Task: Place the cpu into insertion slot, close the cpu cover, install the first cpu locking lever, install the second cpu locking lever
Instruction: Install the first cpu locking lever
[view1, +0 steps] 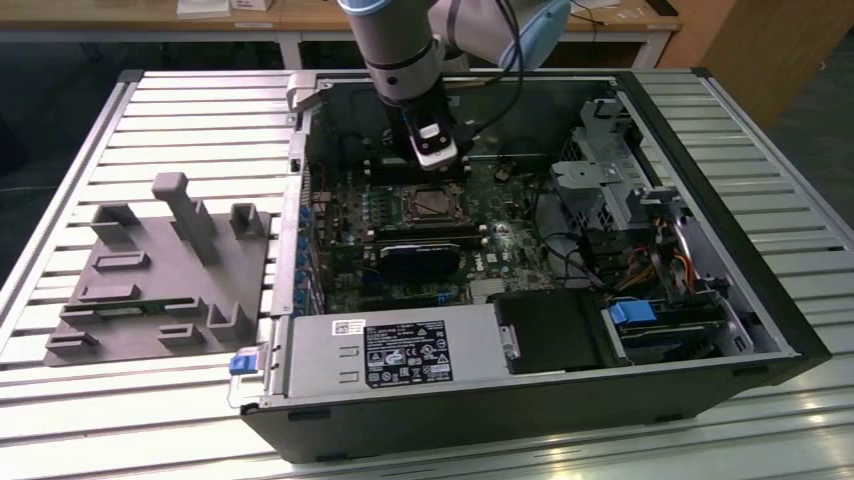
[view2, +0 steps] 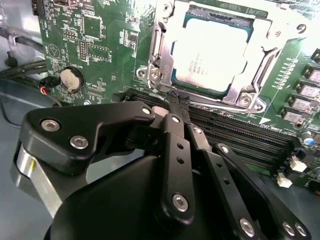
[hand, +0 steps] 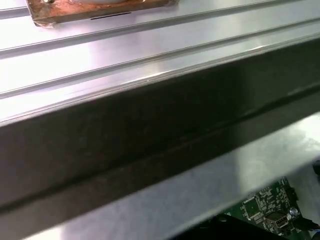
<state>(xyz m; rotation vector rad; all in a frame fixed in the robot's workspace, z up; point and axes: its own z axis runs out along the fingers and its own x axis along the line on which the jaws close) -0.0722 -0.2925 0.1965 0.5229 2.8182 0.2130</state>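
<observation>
The cpu (view2: 212, 52), pale and silver-topped, lies flat in the insertion slot (view1: 430, 203) on the green motherboard. The cpu cover (view2: 156, 59), a silver metal frame, lies down around it, and the chip shows through its window. Thin metal levers run along the frame's sides; whether they are latched I cannot tell. My gripper (view2: 176, 100) hangs just above the socket's edge near the memory slots, its black fingers shut with nothing between them. In the exterior view the gripper (view1: 438, 160) hangs inside the open case just behind the socket.
Long black memory slots (view2: 240, 135) lie beside the socket, and a coin battery (view2: 71, 78) sits further off. A black block (view1: 416, 258), the power supply (view1: 387, 352) and a drive cage (view1: 601, 170) crowd the case. A grey fixture (view1: 160, 270) stands on the slatted table (view1: 747, 430).
</observation>
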